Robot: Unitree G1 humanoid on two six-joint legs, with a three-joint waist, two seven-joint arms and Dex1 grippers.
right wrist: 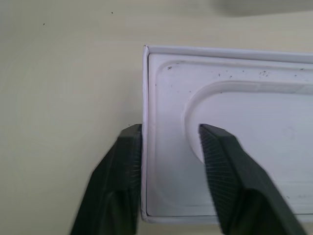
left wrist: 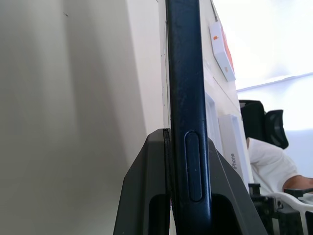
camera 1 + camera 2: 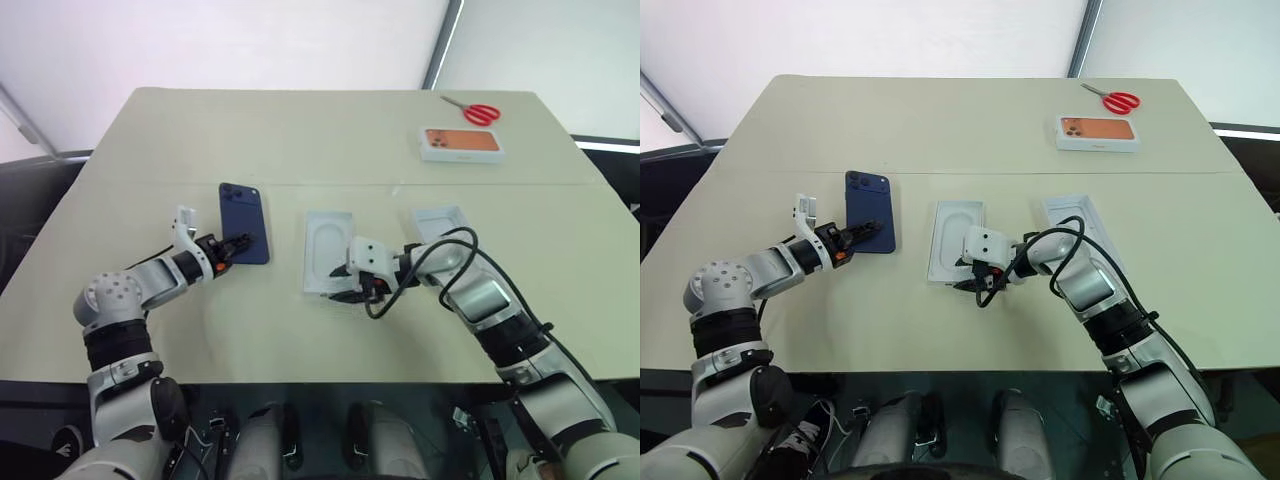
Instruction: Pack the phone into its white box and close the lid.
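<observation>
We see the left gripper (image 3: 238, 243) clamped on the left edge of the phone (image 3: 244, 222), left of the white box (image 3: 328, 250). The right gripper (image 1: 168, 147) straddles the box's near wall, fingers apart. The lid (image 3: 440, 222) lies right; an orange-pictured box (image 3: 460, 143) and scissors (image 3: 474, 111) lie far right.

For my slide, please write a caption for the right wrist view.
Right gripper straddling the near wall of the white box, one finger outside, one inside.
</observation>
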